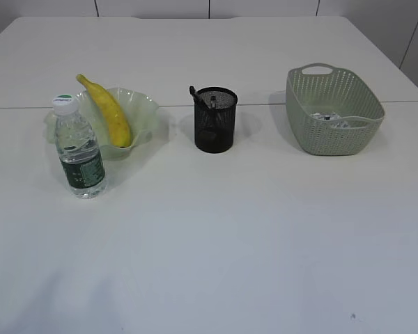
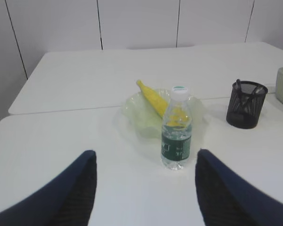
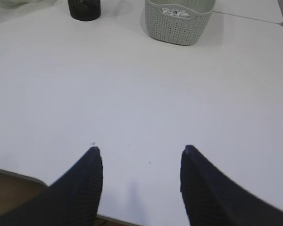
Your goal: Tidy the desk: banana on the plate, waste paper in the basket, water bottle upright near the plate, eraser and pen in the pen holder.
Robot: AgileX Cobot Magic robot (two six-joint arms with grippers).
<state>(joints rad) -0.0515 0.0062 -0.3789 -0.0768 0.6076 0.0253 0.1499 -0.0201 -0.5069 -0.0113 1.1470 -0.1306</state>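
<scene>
Standing upright beside the plate [image 1: 145, 111], the water bottle [image 1: 79, 148] is smooth, light, crushable: grip mid-label. Both jaws stand wide, holding nothing.

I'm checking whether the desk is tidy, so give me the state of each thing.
Banana: on the plate.
Bottle: upright, capped, beside plate.
Pen: in the holder.
Paper: in the basket.
Left gripper: open, empty.
Right gripper: open, empty.
</scene>
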